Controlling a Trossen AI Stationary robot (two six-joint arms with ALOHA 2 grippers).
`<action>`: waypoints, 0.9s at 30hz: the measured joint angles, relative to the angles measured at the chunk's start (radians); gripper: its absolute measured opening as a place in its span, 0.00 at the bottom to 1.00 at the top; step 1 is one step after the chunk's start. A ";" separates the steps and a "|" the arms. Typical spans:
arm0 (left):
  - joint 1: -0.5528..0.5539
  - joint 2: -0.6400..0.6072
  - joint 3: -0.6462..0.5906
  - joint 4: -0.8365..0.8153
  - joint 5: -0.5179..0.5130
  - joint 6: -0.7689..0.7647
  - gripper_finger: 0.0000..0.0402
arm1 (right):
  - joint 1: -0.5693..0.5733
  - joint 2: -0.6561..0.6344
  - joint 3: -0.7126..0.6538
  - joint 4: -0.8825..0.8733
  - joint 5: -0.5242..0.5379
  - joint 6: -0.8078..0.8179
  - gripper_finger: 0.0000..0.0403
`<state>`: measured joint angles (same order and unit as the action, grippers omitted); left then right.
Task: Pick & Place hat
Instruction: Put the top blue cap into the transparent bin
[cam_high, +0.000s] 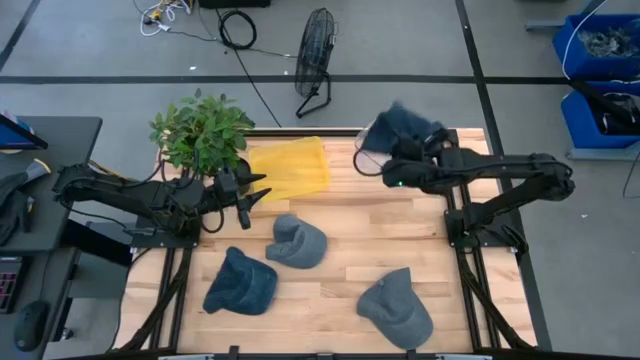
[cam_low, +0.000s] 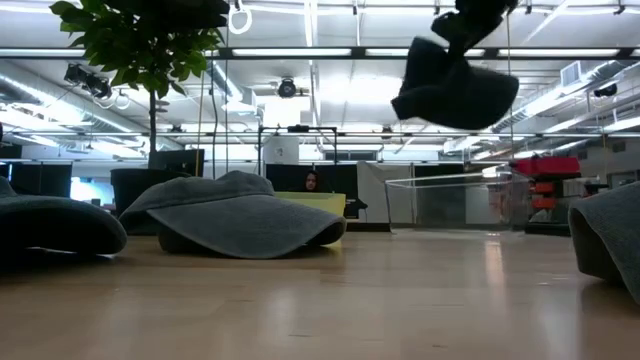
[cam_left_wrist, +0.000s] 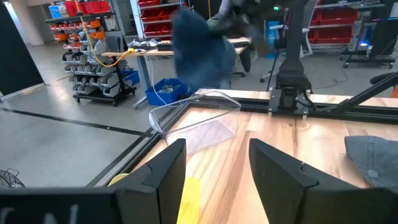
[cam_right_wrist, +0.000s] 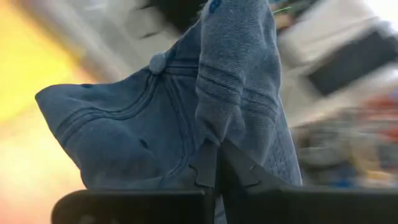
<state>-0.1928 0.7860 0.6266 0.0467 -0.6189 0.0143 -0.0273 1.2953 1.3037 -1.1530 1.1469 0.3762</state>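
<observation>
My right gripper (cam_high: 388, 165) is shut on a blue denim hat (cam_high: 402, 128) high over the table's far side, above a clear tray (cam_left_wrist: 200, 118). In the low view the hat (cam_low: 455, 88) hangs in the air, and it fills the right wrist view (cam_right_wrist: 155, 118). Three more blue hats lie flat on the wood: one mid-table (cam_high: 297, 241), one near left (cam_high: 240, 283), one near right (cam_high: 397, 306). My left gripper (cam_high: 246, 196) waits open at the left, beside a yellow bin (cam_high: 291, 168); its open fingers show in its own view (cam_left_wrist: 217, 168). My right gripper pinches a bunched fold of the hat's cloth (cam_right_wrist: 214, 134) between its two fingers (cam_right_wrist: 239, 169), below the crown's top button (cam_right_wrist: 157, 62). The hat is lifted clear of the table and droops slack below the gripper (cam_low: 480, 20).
A potted plant (cam_high: 200, 132) stands at the far left corner, close to my left arm. The yellow bin stands at the far middle. The clear tray (cam_low: 440, 205) sits at the far edge. Bare wood (cam_high: 400, 225) lies between the hats.
</observation>
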 joint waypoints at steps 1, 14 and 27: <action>0.000 0.000 0.000 0.000 0.000 0.000 0.45 | -0.016 0.000 -0.005 -0.008 0.041 -0.001 0.02; 0.000 0.000 0.000 0.000 0.000 0.045 0.45 | -0.194 0.001 -0.366 0.455 -0.084 -0.080 0.02; 0.000 0.000 0.000 0.000 0.000 0.044 0.45 | -0.284 0.001 -0.463 0.504 -0.277 -0.009 0.02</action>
<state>-0.1928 0.7860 0.6262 0.0467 -0.6186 0.0585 -0.3112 1.2964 0.8410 -0.6487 0.8700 0.3670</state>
